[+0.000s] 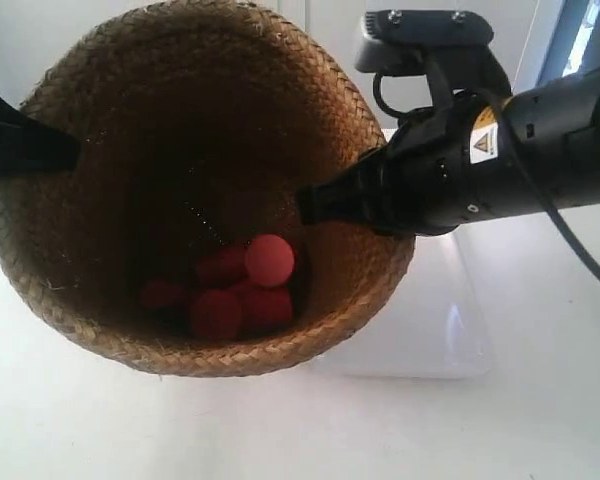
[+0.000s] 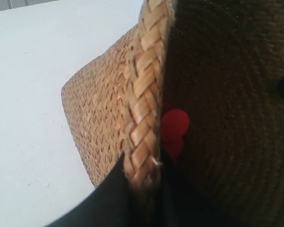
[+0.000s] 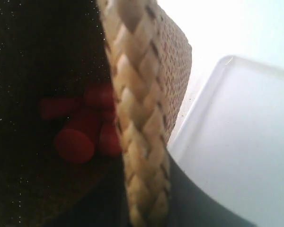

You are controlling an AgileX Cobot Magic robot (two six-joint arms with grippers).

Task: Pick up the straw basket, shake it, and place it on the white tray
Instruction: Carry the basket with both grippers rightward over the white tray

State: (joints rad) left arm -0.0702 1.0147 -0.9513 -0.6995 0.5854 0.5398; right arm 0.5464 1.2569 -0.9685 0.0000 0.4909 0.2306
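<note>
L jaws: clenched astride the braided rim of the straw basket (image 2: 142, 94). One black finger (image 2: 111, 201) sits outside the wall, the other inside.
R jaws: same pinch on the opposite rim, plait sandwiched between the two sides. No gap seen.
Arms: R arm (image 1: 480, 170) comes in from the right, the tray side per the R wrist cam. L arm (image 1: 20, 145) comes in from the left, mostly out of shot.
Basket pos: hung between both arms, mouth tipped toward the exterior cam. Judged off the tabletop (image 1: 130, 430), base not seen resting on anything. Sits left of the white tray (image 1: 420, 320), partly overlapping its left edge in view.
Load: red cylinders (image 1: 270, 260) heaped low inside; exact count unclear.
Handling: prob. light. Woven wall is semi-stiff and will flex or ovalise under a two-point squeeze. Straw is rough, so grip is good and slip unlikely. Loose cylinders will roll and shift the weight when shaken.
Hold pts: thick rim only, at opposite sides as now. The thin wall below is a poor hold.
Edges: tray has a low raised lip, so the base must clear it and land fully inside. The fit looks snug.
Room: tabletop open near and left. The tray surface that shows is bare. R arm hangs over the tray's far-left part.
Risk: a hard shake with the mouth tipped could throw cylinders out.
</note>
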